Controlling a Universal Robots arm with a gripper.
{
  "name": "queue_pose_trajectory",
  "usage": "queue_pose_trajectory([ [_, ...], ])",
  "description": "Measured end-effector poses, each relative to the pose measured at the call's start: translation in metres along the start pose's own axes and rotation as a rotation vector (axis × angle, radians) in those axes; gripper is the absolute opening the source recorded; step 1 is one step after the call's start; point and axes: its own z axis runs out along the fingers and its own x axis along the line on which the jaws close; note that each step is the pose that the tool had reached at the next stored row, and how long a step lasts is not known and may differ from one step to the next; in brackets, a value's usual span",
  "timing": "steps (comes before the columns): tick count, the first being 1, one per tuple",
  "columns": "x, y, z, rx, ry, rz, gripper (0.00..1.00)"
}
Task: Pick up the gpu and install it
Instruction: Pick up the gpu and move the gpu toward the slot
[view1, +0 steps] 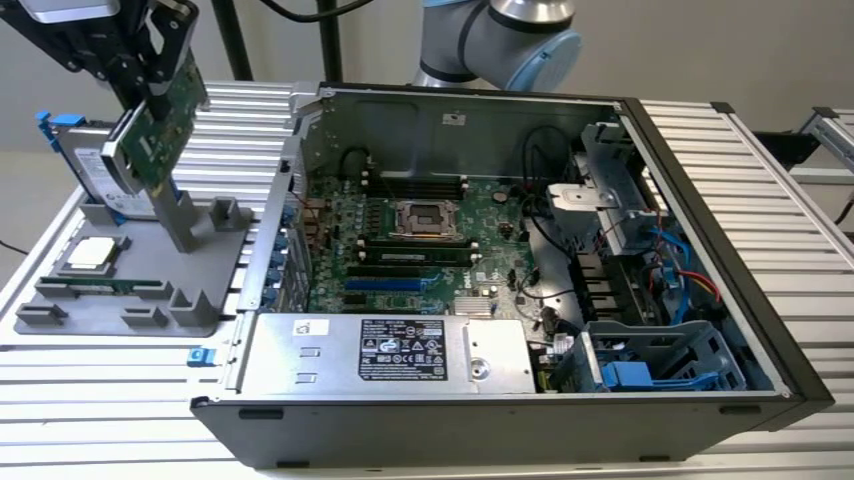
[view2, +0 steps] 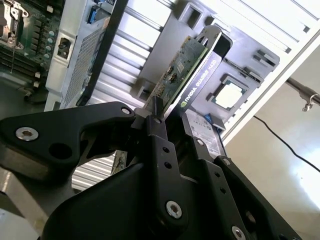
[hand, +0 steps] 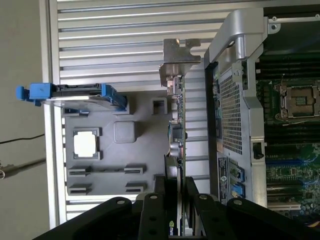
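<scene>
The gripper (hand: 176, 186) is clamped tight on the gpu (view1: 160, 125), its two black fingers (hand: 161, 200) pinching the thin card from either face near the middle of its length. The card hangs over the grey holder tray (hand: 145, 145), on the exterior view's left and well apart from the open computer case (view1: 441, 130). Whether its lower edge is free of the holder cannot be told from these views. The worst risk, as I judge it, is the card twisting or sliding in the grip. It is held near its middle, so its length reaches out on both sides of the fingers and any knock would lever it round. A knock could come from the holder's uprights, from the hard drive (hand: 80, 91) standing on edge just beside it, or from the case's metal wall (hand: 235, 115) if the card crosses too low. A card that has turned in the fingers would then meet the motherboard (view1: 400, 260) crooked, and forcing it could harm the contacts. The long axis runs roughly level, front to back in the exterior view, above the tray. The silver bracket (hand: 179, 60) is at one end. In the second wrist view the green board faces the case side and the black shroud faces the hard drive and the processor chip (view2: 230, 95)
</scene>
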Motion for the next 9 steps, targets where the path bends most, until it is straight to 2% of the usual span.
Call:
queue_pose_trajectory([
  [9,-0.0011,0.0004,-0.0033,0.0001,0.0002,0.0,0.0],
])
